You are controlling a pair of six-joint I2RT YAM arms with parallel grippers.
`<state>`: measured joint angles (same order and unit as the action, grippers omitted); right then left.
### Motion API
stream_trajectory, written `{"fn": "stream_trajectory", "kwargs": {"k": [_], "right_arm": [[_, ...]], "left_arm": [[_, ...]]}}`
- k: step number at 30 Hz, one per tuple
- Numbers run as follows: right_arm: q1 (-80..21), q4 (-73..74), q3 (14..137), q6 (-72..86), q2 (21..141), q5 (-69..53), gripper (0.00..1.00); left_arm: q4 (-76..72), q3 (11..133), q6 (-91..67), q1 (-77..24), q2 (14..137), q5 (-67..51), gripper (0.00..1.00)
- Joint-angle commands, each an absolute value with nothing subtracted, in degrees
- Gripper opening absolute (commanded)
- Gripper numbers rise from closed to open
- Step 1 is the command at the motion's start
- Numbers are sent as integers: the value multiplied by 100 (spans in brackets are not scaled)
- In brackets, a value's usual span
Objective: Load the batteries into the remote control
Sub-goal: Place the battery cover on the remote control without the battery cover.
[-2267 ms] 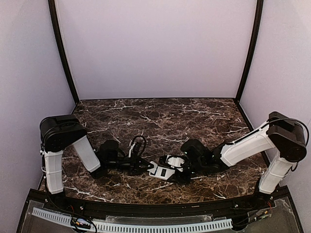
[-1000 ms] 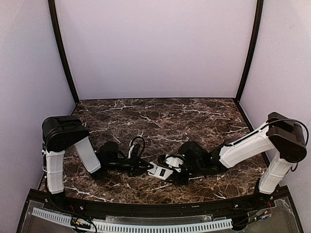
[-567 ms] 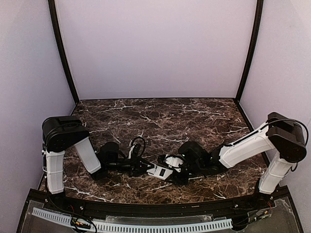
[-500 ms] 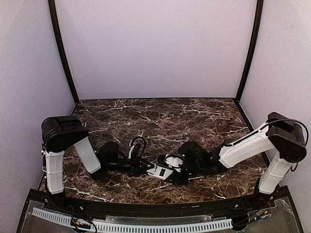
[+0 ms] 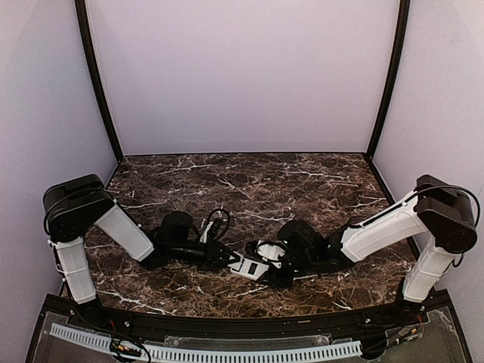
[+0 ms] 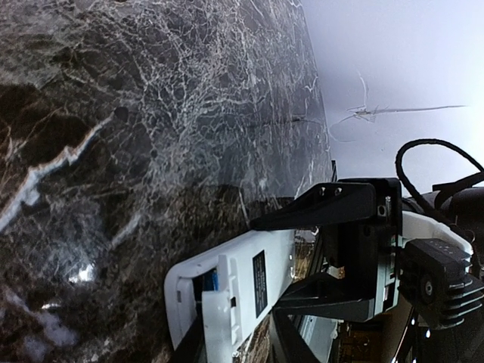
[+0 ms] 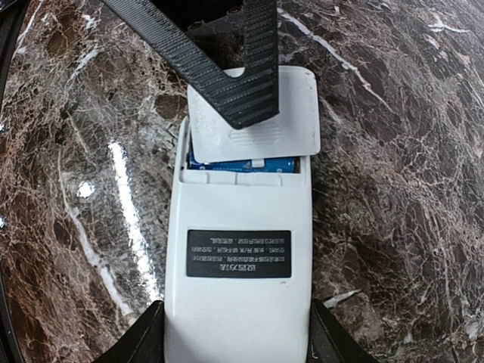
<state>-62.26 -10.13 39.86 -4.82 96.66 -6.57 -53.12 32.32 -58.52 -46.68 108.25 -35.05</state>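
The remote control (image 5: pixel 252 266) lies back up on the marble near the front edge, white with a black label (image 7: pixel 238 253). A blue battery (image 7: pixel 242 162) shows in its open compartment. It also shows in the left wrist view (image 6: pixel 209 280). A loose white cover (image 7: pixel 287 106) lies half over the compartment. My left gripper (image 5: pixel 229 260) is part open at this cover, and its ribbed fingers (image 7: pixel 253 83) lie on top of it. My right gripper (image 7: pixel 238 340) is shut on the remote's other end, one finger on each long side.
The dark marble table (image 5: pixel 249 181) is walled in by lilac panels with black corner posts. A slotted rail (image 5: pixel 227 352) runs along the front edge. Both arms lie low and meet at the remote.
My left arm's shoulder and elbow have swung out to the left and its wrist has pushed slightly toward the remote. The remote and my right arm have not moved in the last second.
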Motion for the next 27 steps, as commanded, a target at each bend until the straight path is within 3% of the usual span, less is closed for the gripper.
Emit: {"fn": "stream_trajectory", "kwargs": {"k": [1,11,27], "right_arm": [[-6290,-1213,3931,-457,9710,-646,16],[-6289,-1204,3955,-491,9726,-668,15],[-6291,-1195,3947,-501,9721,-637,13]], "left_arm": [[-4314,3356,-5391,-4693,10704,-3379,27],[-3193,3654,-4833,-4793,10520,-3068,29],[-2746,3809,-4588,-4849,10288,-2947,31]]}}
